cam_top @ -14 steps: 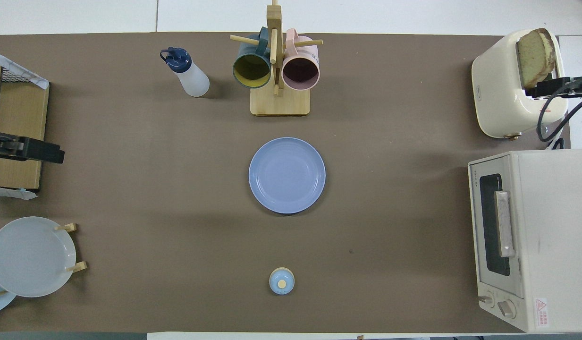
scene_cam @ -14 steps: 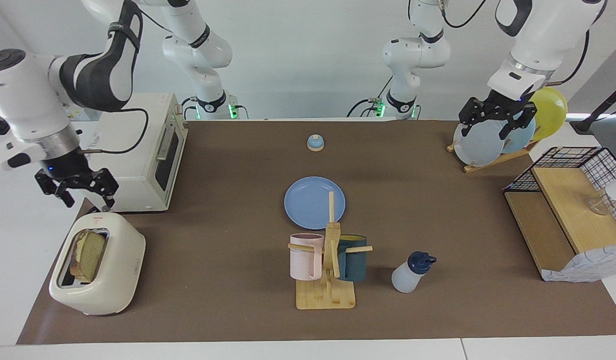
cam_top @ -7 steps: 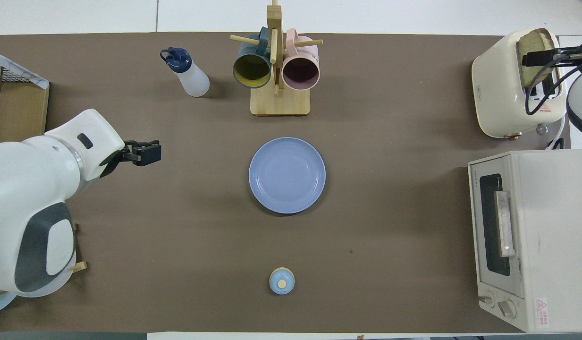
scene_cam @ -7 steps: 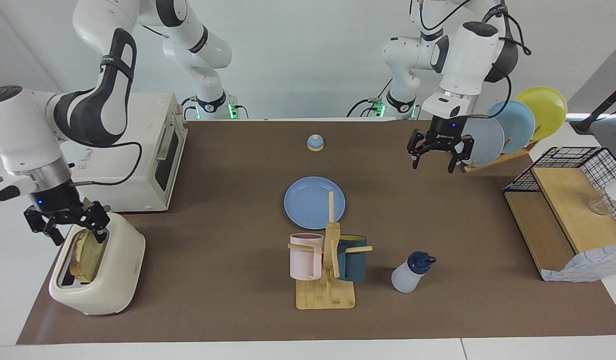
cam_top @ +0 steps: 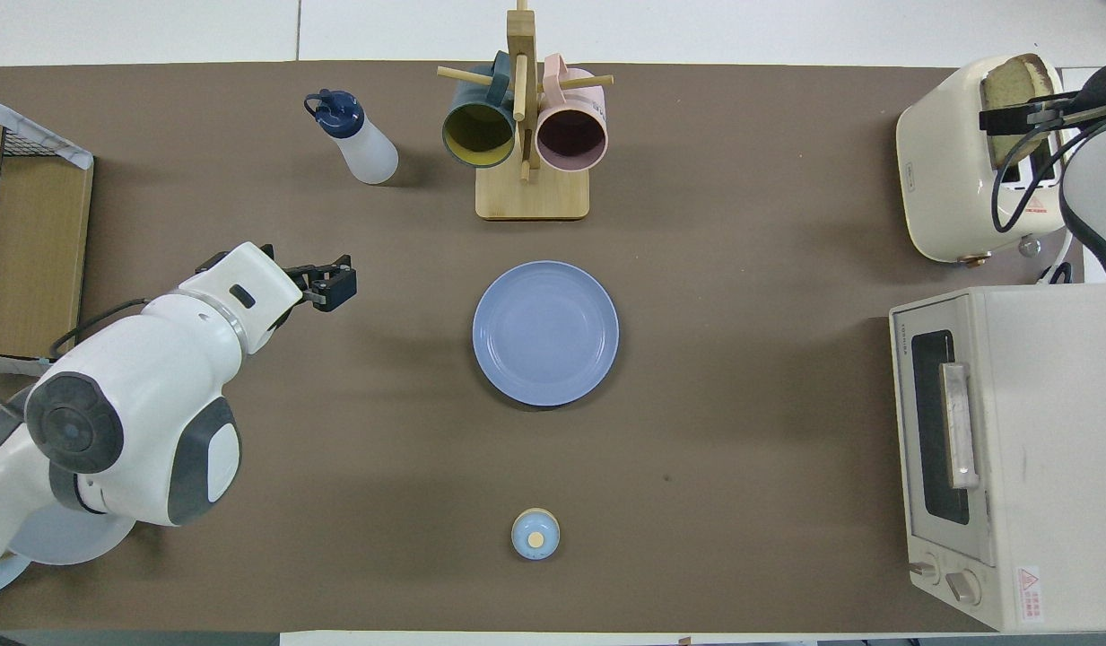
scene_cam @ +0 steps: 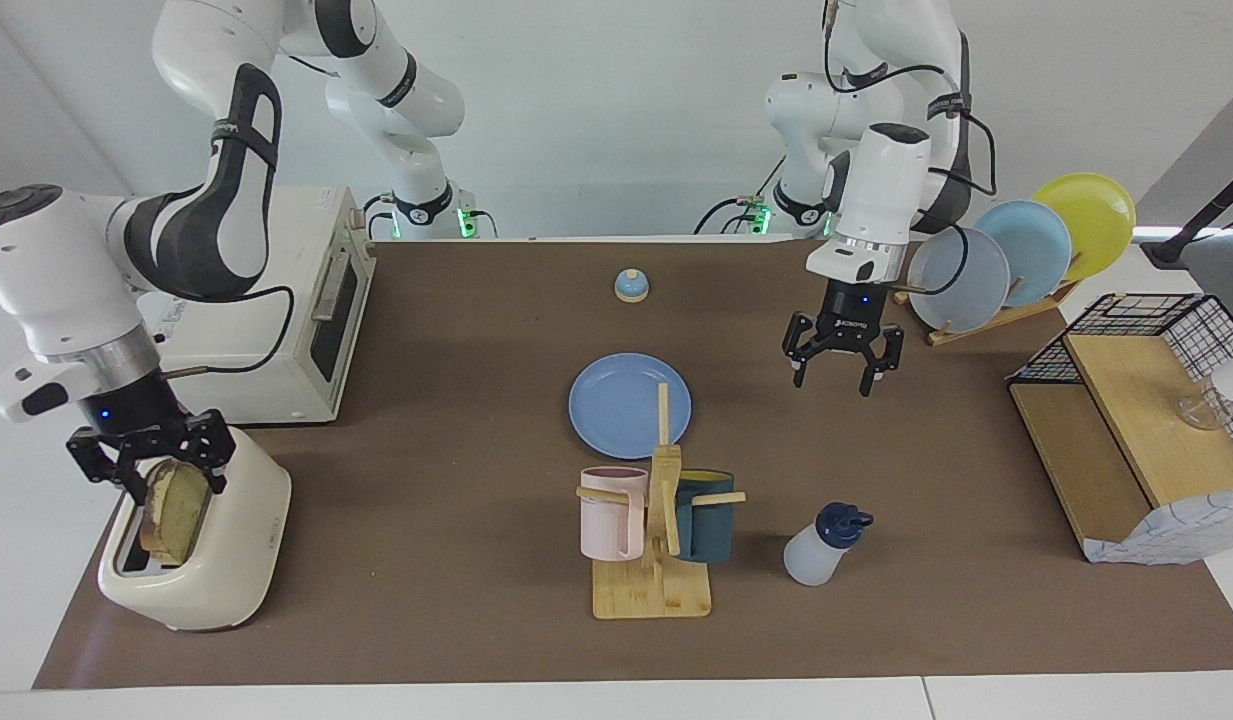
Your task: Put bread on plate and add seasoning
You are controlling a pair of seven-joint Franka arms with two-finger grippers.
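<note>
the bread [scene_cam: 176, 510] stands upright in the toaster [scene_cam: 201, 545] at the right arm's end — the right gripper [scene_cam: 148, 478] straddles its top edge, fingers closing but not yet clamped. the left gripper [scene_cam: 836, 370], spread empty, hangs between plate [scene_cam: 616, 410] and seasoning [scene_cam: 821, 548].

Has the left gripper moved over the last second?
Yes. The left gripper has moved away from the wooden shelf and now hangs nearer the blue plate.

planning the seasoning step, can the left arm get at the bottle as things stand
Probably yes. The left end effector hangs open over bare mat, and nothing stands between it and the seasoning bottle; the mug rack sits off to the side.
</note>
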